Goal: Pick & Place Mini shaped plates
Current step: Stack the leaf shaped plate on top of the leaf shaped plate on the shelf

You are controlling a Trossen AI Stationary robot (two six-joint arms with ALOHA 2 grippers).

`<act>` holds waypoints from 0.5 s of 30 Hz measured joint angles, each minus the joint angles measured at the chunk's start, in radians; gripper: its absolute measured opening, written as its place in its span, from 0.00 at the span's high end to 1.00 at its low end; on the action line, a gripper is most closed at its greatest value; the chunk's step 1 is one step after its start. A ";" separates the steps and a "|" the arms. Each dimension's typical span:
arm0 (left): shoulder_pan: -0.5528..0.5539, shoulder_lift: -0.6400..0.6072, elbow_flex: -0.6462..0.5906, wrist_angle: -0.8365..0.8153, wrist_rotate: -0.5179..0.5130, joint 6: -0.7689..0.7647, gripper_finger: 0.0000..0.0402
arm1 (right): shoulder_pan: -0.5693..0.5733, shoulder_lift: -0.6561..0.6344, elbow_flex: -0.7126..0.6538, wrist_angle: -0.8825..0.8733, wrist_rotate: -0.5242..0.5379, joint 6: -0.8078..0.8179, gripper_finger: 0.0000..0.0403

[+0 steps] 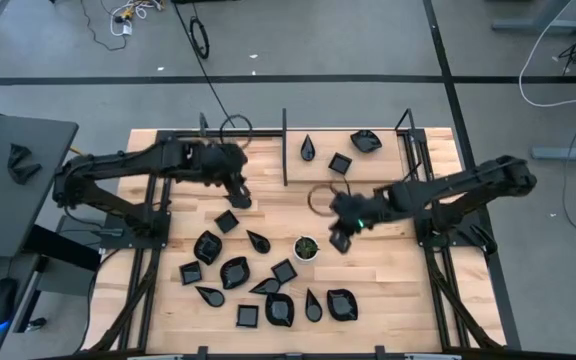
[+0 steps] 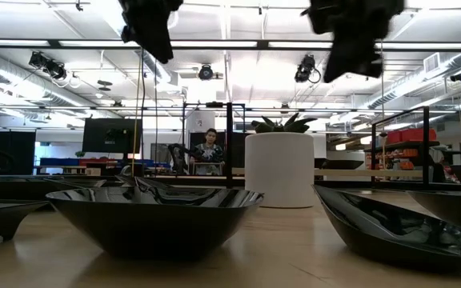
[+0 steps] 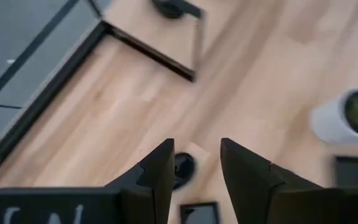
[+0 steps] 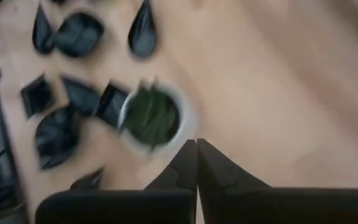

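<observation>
Several mini shaped plates (image 1: 234, 271), glossy black squares, teardrops and leaf shapes, lie flat on the wooden table's near half. Three more plates (image 1: 340, 163) lie at the far side, right of an upright black divider (image 1: 284, 148). My left gripper (image 1: 238, 196) hangs open above the table, over a square plate (image 3: 197, 213), with nothing between its fingers (image 3: 160, 174). My right gripper (image 1: 340, 238) hangs shut and empty just right of the white cup with green inside (image 1: 306, 247). In the right wrist view the right gripper (image 4: 196, 146) is above bare wood beside the cup (image 4: 152, 117).
The white cup (image 2: 278, 168) stands among the near plates. A thin black frame (image 1: 408, 130) edges the far section. A brown ring (image 1: 323, 198) hangs from the right arm between the grippers. Bare wood (image 1: 398, 290) shows at the near right. A person sits in the room beyond the table.
</observation>
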 joint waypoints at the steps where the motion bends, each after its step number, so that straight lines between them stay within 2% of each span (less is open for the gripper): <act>1: -0.030 0.000 0.000 0.000 -0.006 -0.014 0.66 | 0.033 0.000 0.000 -0.019 -0.001 0.061 0.99; 5: -0.157 0.000 0.000 0.000 -0.074 -0.069 0.66 | 0.142 0.006 0.000 -0.098 -0.029 0.342 0.96; 9: -0.275 0.000 0.000 0.001 -0.178 -0.132 0.66 | 0.226 0.026 0.000 -0.128 -0.103 0.575 0.86; 12: -0.350 0.000 0.000 0.000 -0.227 -0.171 0.66 | 0.269 0.061 0.000 -0.125 -0.139 0.696 0.76; 15: -0.410 0.000 0.000 0.000 -0.239 -0.209 0.66 | 0.286 0.127 0.000 -0.124 -0.193 0.715 0.66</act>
